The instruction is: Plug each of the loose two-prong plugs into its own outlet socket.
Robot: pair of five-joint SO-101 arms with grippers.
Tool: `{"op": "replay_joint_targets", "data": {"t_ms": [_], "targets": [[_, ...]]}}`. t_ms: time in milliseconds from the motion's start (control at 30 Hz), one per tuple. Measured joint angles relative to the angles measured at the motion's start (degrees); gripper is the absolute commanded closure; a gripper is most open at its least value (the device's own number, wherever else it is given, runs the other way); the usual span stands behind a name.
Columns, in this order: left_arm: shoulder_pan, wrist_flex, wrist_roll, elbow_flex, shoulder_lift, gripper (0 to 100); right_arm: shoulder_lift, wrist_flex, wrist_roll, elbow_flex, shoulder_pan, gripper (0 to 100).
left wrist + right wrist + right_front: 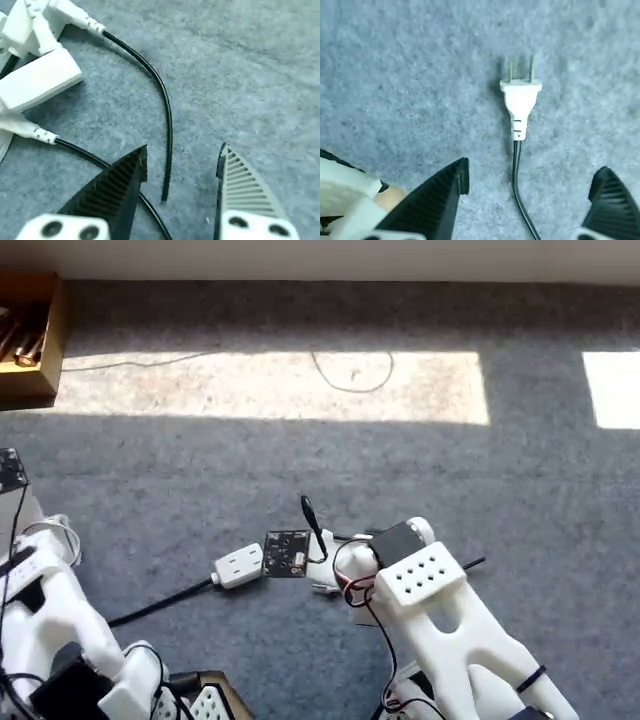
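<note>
Arms enter from the near edge of a grey carpet (500, 500): left arm (60, 630) at the near left, right arm (450, 620) at the near right, its wrist extended toward the centre. The left gripper (183, 150) is partly open and grips nothing. One finger is black and the other pale, and between them the free end of a black cord (167, 125) lies on the carpet, touching neither finger. Beyond that cord's curve, the left wrist view shows a white block (40, 82) and white ribbed cord collars; whether these are plugs or sockets cannot be told. The right gripper (535, 167) is spread wide and grips nothing. Just past its fingertips lies a white two-prong plug (520, 97), flat on the carpet, with its prongs pointing away from the gripper. Its black plug cord (516, 165) runs back between the fingers, and both fingers stand clear of plug and cord. The wrist views supply the finger spacing and the prongs, and the high view supplies the layout. In that view, a white outlet socket (238, 566) lies at the centre of the carpet, just left of the right arm's wrist. A small dark board (287, 553), the right gripper's own camera, hangs above the carpet by the socket's right side, and a dark lead (160, 605) runs from the socket toward the near left. Farther off, a thin loose wire (350, 375) loops across a sunlit patch (270, 385). A wooden box (30, 335) stands at the far left.
</note>
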Motion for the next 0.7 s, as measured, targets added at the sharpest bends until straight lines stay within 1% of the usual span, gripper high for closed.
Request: {"op": "replay_joint_targets", "data": {"t_ms": [67,167,333,367,400,500,567,633,700], "targets": [[-0.35,-4.22,0.0,3.34,0.0,77,0.0,-1.49,1.23,1.58,0.0,67.7],[-0.18,-8.7,0.09,7.91,0.0,77,0.0,-4.04,1.93,4.57,0.0,68.6],[0.53,-14.07,-0.09,11.6,-0.09,77,0.0,-5.54,2.02,6.33,-0.09,69.0],[0.53,-14.86,-0.09,12.13,-0.18,77,0.0,-5.71,0.79,6.33,-0.35,70.0],[0.53,-15.56,-0.09,12.66,-0.18,77,0.0,-5.8,-0.62,6.24,-0.88,72.7],[1.23,-16.44,-0.09,13.63,-0.44,77,0.0,-5.89,-4.48,3.16,-2.64,86.4],[1.49,-16.44,-0.09,13.98,-0.62,77,0.0,-5.89,-7.38,1.14,-4.22,93.3],[1.49,-16.44,-0.09,14.42,-1.14,77,0.0,-6.77,-9.41,0.97,-5.27,95.4],[1.49,-16.44,-0.09,14.51,-1.14,77,0.0,-9.14,-10.02,1.93,-5.36,93.7]]}}
